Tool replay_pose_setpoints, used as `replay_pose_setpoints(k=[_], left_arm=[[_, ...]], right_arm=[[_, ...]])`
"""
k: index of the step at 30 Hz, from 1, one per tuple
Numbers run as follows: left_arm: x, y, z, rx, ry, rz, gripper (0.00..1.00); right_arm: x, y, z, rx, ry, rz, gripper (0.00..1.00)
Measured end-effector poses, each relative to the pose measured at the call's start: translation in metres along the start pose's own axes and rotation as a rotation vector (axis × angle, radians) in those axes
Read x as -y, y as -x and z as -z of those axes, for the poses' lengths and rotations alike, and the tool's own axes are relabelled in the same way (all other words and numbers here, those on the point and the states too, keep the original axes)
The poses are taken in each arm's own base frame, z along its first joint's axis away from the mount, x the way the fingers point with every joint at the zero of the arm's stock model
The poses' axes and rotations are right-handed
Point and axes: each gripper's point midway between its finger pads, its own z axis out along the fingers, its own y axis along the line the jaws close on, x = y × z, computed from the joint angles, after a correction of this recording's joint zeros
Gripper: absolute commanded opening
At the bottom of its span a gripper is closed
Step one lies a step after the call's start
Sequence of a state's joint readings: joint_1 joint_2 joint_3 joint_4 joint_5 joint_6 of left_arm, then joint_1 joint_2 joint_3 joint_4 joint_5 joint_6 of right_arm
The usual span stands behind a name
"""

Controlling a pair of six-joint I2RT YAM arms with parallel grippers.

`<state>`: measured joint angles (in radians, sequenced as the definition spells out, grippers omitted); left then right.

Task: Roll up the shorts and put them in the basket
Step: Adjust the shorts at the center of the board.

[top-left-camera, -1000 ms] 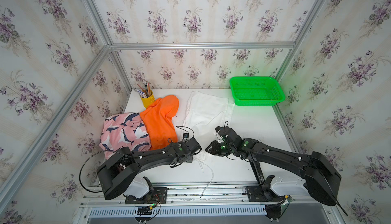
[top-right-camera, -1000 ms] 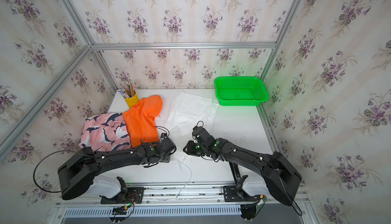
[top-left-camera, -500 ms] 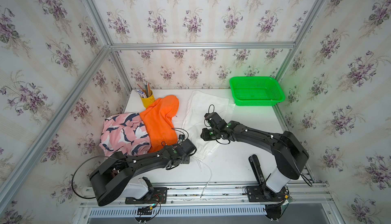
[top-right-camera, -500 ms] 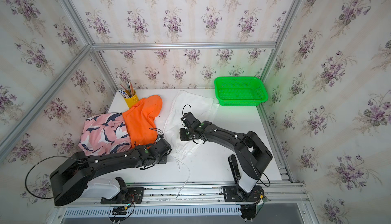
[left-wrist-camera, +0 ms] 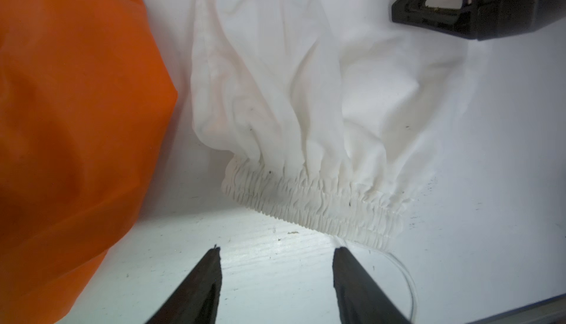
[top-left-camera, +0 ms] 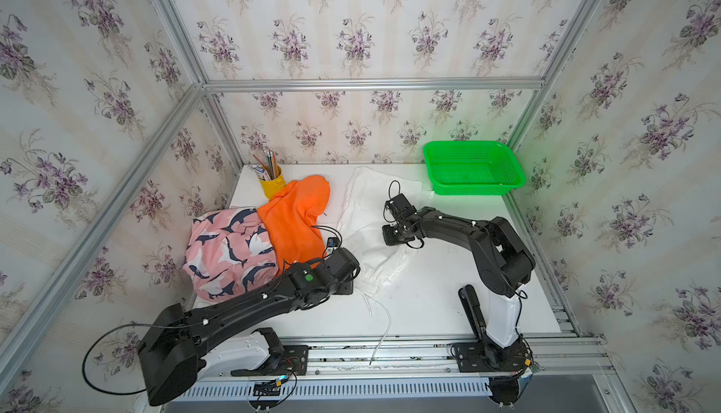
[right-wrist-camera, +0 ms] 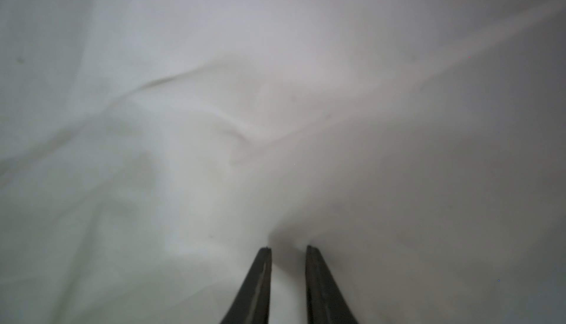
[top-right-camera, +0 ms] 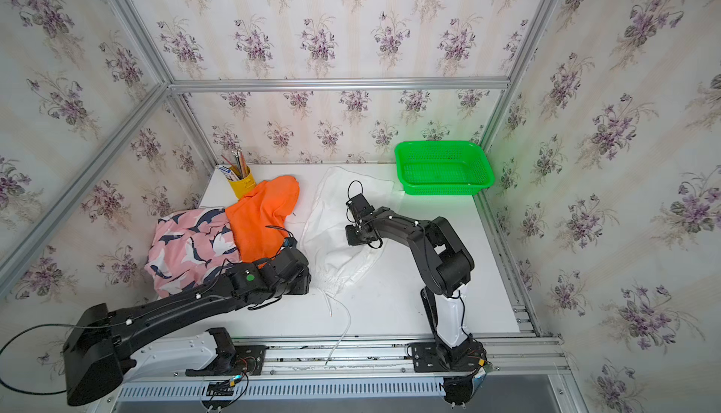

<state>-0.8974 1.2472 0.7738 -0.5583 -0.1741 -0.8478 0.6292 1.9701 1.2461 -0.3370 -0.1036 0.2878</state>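
Observation:
The white shorts lie mid-table, their gathered waistband toward the front. Orange shorts lie to their left, partly over the pink shark-print shorts. My left gripper is open over bare table just short of the waistband, with nothing between its fingers; in both top views it sits at the waistband's left end. My right gripper is down on the middle of the white shorts, jaws part open with no cloth pinched between them.
A green basket stands at the back right corner. A yellow cup of pencils stands at the back left. A thin white drawstring trails from the waistband over the table's front edge. Aluminium posts frame the cell.
My left gripper has opened and let go of the waistband. My right gripper has moved from the waistband toward the back, onto the middle of the white shorts, its arm folding upright.

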Motion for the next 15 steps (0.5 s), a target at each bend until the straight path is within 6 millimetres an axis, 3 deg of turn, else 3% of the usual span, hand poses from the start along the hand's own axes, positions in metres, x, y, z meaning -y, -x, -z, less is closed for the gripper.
replay_pose_setpoints(k=[3,7,15], left_arm=[[-0.001,-0.008,-0.022,-0.059,0.013,-0.008,0.59],[-0.018,-0.022,-0.044,-0.133,0.053,0.005,0.57],[-0.057,-0.023,-0.056,-0.152,0.025,0.087,0.57]], right_arm=[[-0.001,-0.009,-0.003,0.022,0.043,-0.004,0.25],[-0.018,-0.028,0.001,0.053,0.137,-0.024,0.25],[-0.077,-0.11,0.024,-0.033,0.287,-0.007,0.25]])
